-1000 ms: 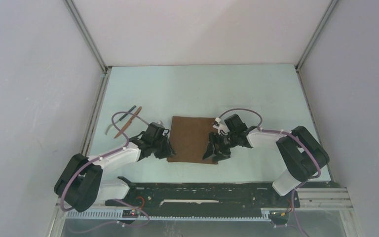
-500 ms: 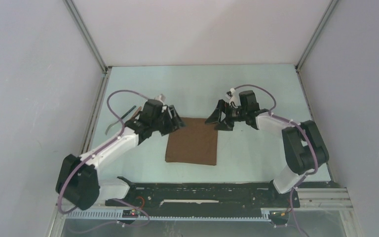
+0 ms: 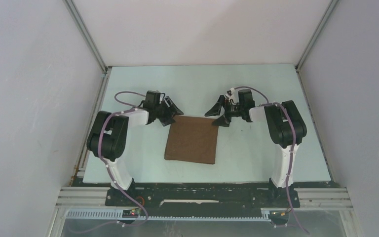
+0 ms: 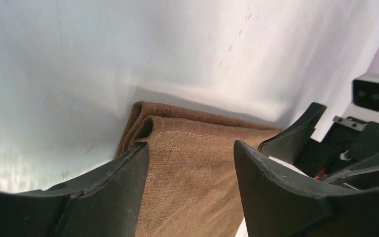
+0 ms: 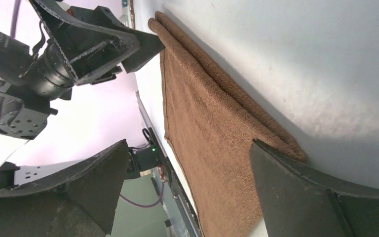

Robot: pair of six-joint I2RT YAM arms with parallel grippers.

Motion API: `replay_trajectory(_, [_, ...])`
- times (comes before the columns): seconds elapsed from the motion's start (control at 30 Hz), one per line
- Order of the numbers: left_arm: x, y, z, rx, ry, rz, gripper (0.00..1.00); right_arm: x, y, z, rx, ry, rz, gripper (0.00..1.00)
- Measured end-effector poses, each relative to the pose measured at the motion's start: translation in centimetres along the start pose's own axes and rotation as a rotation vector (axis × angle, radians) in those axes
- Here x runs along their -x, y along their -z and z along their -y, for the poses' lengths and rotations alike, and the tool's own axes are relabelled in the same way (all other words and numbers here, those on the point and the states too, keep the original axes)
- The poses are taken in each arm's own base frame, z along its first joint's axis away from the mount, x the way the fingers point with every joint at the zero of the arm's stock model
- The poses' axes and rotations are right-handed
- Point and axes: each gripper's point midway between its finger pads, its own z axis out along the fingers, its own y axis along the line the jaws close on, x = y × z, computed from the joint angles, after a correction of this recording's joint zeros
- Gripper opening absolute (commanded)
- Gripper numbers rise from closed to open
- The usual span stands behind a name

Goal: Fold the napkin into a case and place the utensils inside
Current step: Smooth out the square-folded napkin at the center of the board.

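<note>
- we are seeing the napkin (image 3: pixel 191 139) lying flat near the middle of the pale table (image 3: pixel 256 89). it is doubled over on itself, with the rounded fold running along its 12 o'clock edge.
- in the left wrist view, two layers are showing at that fold.
- the left gripper (image 3: pixel 174 110) is sitting at the napkin's 11 o'clock corner, jaws spread wide and gripping nothing. in its own camera the cloth corner is lying between the two fingers (image 4: pixel 103 197), and we cannot tell whether a tip is touching it.
- the right gripper (image 3: pixel 216 113) is sitting at the 1 o'clock corner, jaws likewise wide apart and empty. from its wrist camera one finger (image 5: pixel 301 192) is overlapping the cloth's corner, with contact unclear.
- the two grippers are pointing toward each other, well apart.
- the left arm (image 3: pixel 109 138) is standing at 9 o'clock of the napkin and blocking our sight of the table strip behind it. the right arm (image 3: pixel 286 123) is standing at 3 o'clock.
- purple cables (image 3: pixel 127 92) are looping over both wrists.
- the black base rail (image 3: pixel 202 195) is running along 6 o'clock, and grey frame posts (image 3: pixel 86 34) are rising at 11 and 1 o'clock.
</note>
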Motion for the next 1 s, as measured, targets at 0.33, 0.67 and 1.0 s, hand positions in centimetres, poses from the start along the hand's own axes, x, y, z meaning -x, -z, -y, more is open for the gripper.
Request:
replay_trajectory(0.33, [2.1,-0.3,0.5,-0.031,0.032,0.037,0.74,1.2,0.2,0.7,0.013,-0.01,0.001,1.0])
replay_trajectory(0.67, [1.7,2.6,6.6,-0.146,-0.073,0.039,0.76,1.8,0.9,-0.3,0.018,0.0,0.02,1.0])
replay_trajectory(1.0, [1.5,-2.5,2.7,-0.084,0.019,-0.023,0.77,3.2,0.4,-0.5,0.029,0.015,0.049,1.0])
